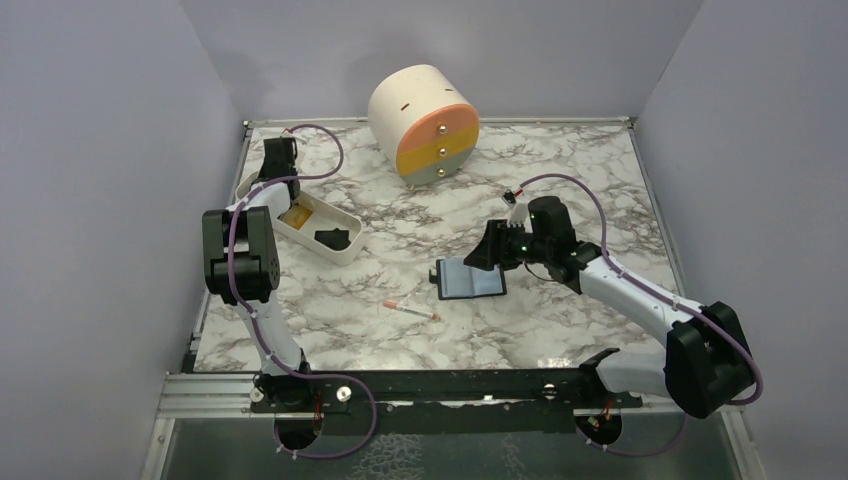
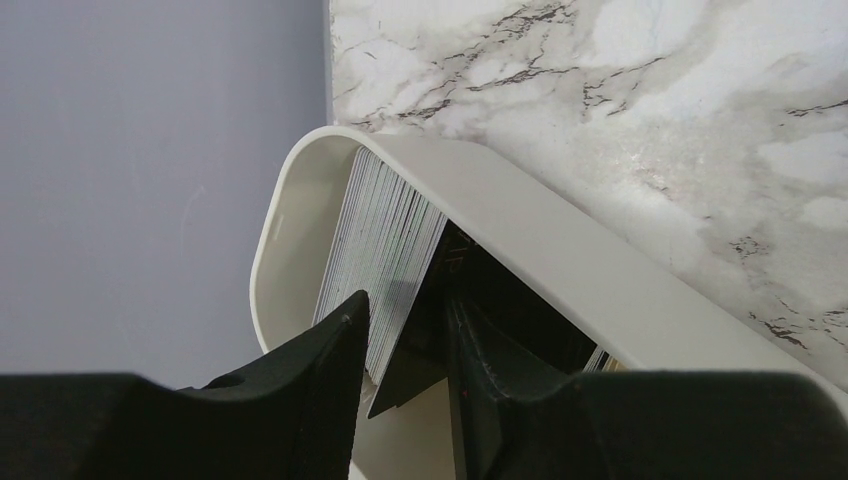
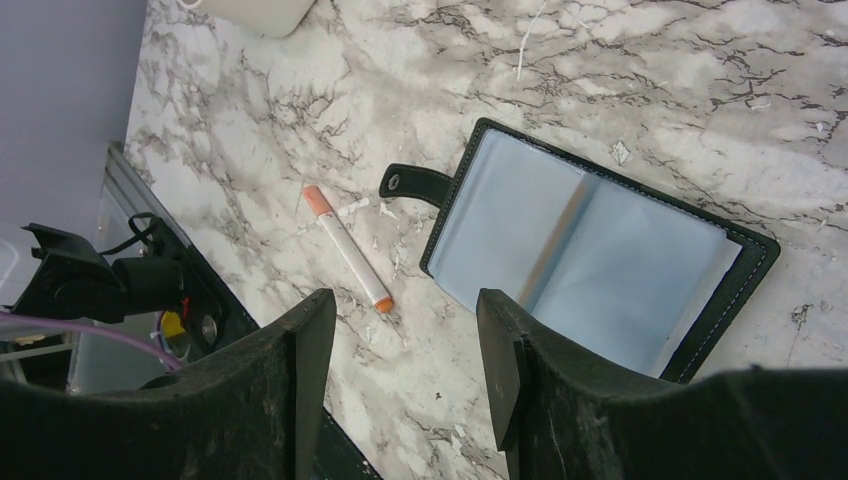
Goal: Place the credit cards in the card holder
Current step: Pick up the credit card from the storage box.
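In the left wrist view, the white tray [image 2: 560, 240] runs off the lower right edge. The left gripper [image 2: 408, 305] covers the lower ends of the credit cards [image 2: 385, 235], and whether it pinches them is unclear. In the right wrist view, the top edge cuts off the tray at upper left.

A robotics lab test booth, and my own station in it.

Plain pale lilac partition walls [image 1: 90, 200] box in my white-and-grey marble-patterned worktop [image 1: 560, 330] on three sides. My black-and-white left arm [image 1: 240, 250] and right arm [image 1: 640, 300] are bolted to a bare aluminium rail [image 1: 205, 395] at its near edge. Purple cables [image 1: 341, 152] loop in the open along both, and cameras ride on my wrists.
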Tool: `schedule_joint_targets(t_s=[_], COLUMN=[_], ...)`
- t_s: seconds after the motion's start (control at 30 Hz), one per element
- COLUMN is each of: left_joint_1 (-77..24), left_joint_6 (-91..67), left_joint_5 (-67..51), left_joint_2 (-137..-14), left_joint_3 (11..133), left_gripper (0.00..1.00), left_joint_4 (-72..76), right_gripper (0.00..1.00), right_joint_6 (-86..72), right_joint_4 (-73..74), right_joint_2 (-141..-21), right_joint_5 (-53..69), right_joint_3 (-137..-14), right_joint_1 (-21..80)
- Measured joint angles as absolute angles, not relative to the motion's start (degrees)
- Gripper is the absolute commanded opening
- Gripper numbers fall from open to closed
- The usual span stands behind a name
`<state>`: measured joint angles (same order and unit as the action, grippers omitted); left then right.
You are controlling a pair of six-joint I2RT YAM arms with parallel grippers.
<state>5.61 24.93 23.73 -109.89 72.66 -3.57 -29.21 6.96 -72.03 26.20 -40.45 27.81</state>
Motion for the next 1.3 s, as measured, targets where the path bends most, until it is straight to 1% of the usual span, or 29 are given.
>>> schedule_joint_targets(t_s=[0.2, 0.23, 0.33, 0.4, 0.73, 1.0, 1.17, 1.3], left_joint_1=[5.54, 5.54, 5.48, 5.3, 3.16, 0.6, 0.25, 0.25], left_joint_6=[25.43, 25.43, 25.43, 25.39, 23.64, 18.0, 12.69, 6.26], left_joint_5=[23.97, 23.99, 24.05, 24.03, 24.01, 22.37, 18.15, 11.6], left_joint_2=[-109.89, -109.89, -109.89, -109.89, -108.57, -101.71, -96.53, -90.96], left_joint_3=[72.73, 72.73, 72.73, 72.73, 73.3, 74.43, 75.64, 75.64], left_gripper=[0.24, 0.21, 0.09, 0.05, 0.0, 0.0, 0.0, 0.0], left_joint_4=[-3.51, -3.53, -3.7, -4.29, -9.26, -16.36, -20.1, -22.06], right_gripper=[0.54, 0.54, 0.54, 0.54, 0.54, 0.54, 0.54, 0.53], right_joint_6=[-29.21, -29.21, -29.21, -29.21, -29.23, -29.26, -29.8, -30.85], right_joint_4=[6.96, 6.96, 6.96, 6.96, 6.96, 6.96, 6.96, 6.92], right_joint_2=[-72.03, -72.03, -72.03, -72.03, -71.77, -69.87, -69.28, -68.93], right_joint_5=[26.2, 26.2, 26.2, 26.2, 26.2, 26.22, 26.48, 26.74], right_joint_3=[-40.45, -40.45, -40.45, -40.45, -40.45, -40.45, -40.38, -40.05], right_joint_1=[27.81, 27.81, 27.81, 27.81, 27.81, 27.81, 27.81, 27.81])
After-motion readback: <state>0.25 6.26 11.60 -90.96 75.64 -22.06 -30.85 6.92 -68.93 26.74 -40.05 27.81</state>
